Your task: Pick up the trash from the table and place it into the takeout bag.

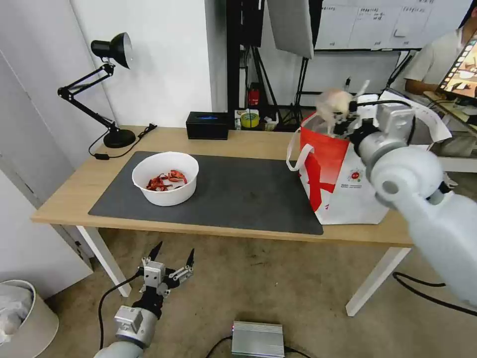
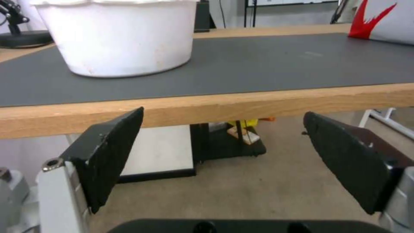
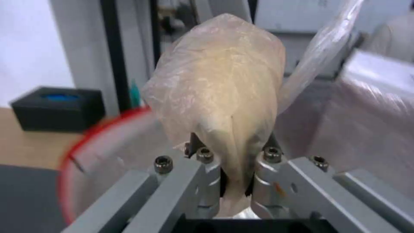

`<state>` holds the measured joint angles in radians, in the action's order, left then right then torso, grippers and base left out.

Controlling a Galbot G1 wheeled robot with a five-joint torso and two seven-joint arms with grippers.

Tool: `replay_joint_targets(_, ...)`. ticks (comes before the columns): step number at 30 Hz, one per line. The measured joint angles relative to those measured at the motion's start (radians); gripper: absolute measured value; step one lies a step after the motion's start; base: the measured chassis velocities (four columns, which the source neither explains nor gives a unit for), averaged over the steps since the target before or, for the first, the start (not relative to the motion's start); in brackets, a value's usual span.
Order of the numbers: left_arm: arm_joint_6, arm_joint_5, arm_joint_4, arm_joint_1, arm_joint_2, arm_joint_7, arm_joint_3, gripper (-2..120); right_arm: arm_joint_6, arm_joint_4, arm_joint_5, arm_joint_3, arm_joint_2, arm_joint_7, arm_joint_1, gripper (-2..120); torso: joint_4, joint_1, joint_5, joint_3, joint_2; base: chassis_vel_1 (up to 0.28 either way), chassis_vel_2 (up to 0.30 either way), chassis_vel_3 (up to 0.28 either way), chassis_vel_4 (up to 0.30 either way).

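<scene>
My right gripper is shut on the clear bag with the beige lump and holds it just above the open mouth of the takeout bag, whose red rim and foil lining show beneath. The takeout bag stands at the table's right end. A white round bowl of red scraps sits on the dark grey mat. My left gripper hangs open below the table's front edge, nothing between its fingers.
A black desk lamp stands at the table's back left, and a black rectangular box at the back middle. A white bin and a grey metal box are on the floor. A person sits at the far right.
</scene>
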<state>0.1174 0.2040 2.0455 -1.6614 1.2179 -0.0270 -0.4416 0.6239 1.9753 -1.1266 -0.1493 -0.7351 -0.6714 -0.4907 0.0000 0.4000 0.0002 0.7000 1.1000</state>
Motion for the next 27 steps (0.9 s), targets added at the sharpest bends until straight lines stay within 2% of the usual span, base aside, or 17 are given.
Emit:
replay_joint_targets(2, 0.000, -0.001, 0.000, 0.003, 0.002, 0.000, 0.006, 100, 0.020, -0.003, -0.115, -0.017, 0.016, -0.070, 0.003, 6, -0.0001, 0.000, 0.0000, 0.000, 0.000, 0.000, 0.000, 0.000, 0.000)
replay_joint_targets(5, 0.000, -0.002, 0.000, 0.004, 0.002, 0.000, 0.007, 100, 0.023, -0.006, -0.175, -0.022, 0.021, -0.106, 0.008, 6, 0.0000, 0.000, -0.0001, 0.000, 0.000, 0.000, 0.000, 0.000, 0.000)
replay_joint_targets(9, 0.000, -0.003, 0.003, 0.001, 0.001, 0.000, 0.008, 100, 0.024, -0.016, -0.359, -0.035, 0.025, -0.222, 0.030, 6, 0.0000, 0.000, -0.0001, 0.000, 0.000, 0.000, 0.000, 0.000, 0.000)
replay_joint_targets(19, 0.001, -0.006, 0.017, -0.008, -0.001, 0.000, 0.002, 100, 0.003, -0.014, -0.452, -0.041, 0.028, -0.276, 0.045, 6, 0.0001, 0.000, -0.0001, 0.000, 0.000, 0.000, 0.000, 0.000, 0.000)
replay_joint_targets(22, 0.001, -0.006, 0.021, -0.009, -0.003, 0.000, 0.001, 100, -0.001, -0.007, -0.458, -0.044, 0.031, -0.272, 0.042, 10, 0.0001, 0.000, -0.0001, 0.000, 0.000, 0.000, 0.000, 0.000, 0.000)
replay_joint_targets(25, 0.001, -0.006, 0.024, -0.011, -0.005, 0.000, -0.001, 100, -0.002, 0.004, -0.459, -0.051, 0.038, -0.263, 0.033, 25, 0.0001, 0.000, -0.0002, 0.000, 0.000, 0.000, 0.000, 0.000, 0.000)
replay_joint_targets(27, 0.001, -0.006, 0.024, -0.011, -0.006, 0.000, -0.001, 100, -0.002, 0.008, -0.459, -0.055, 0.041, -0.256, 0.029, 30, 0.0001, 0.000, -0.0001, 0.000, 0.000, 0.000, 0.000, 0.000, 0.000)
